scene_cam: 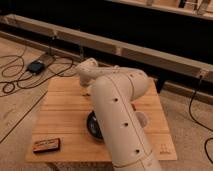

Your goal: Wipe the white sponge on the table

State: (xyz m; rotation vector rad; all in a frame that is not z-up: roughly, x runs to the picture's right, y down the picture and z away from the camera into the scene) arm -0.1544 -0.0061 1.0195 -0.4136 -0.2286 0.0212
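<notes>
The table [60,107] is a low square of light wooden planks. My big white arm [117,115] rises from the bottom of the view and bends over its middle, and its far end [87,70] reaches toward the back left of the top. My gripper is at that arm's far end, over the table's back left part, and it is shut. Whether it holds anything does not show. The white sponge is hidden.
A black bowl [93,125] peeks out from behind the arm at the table's middle. A pale cup [142,119] shows at the arm's right side. A dark and orange packet [46,145] lies at the front left corner. Cables [20,80] trail on the floor at left.
</notes>
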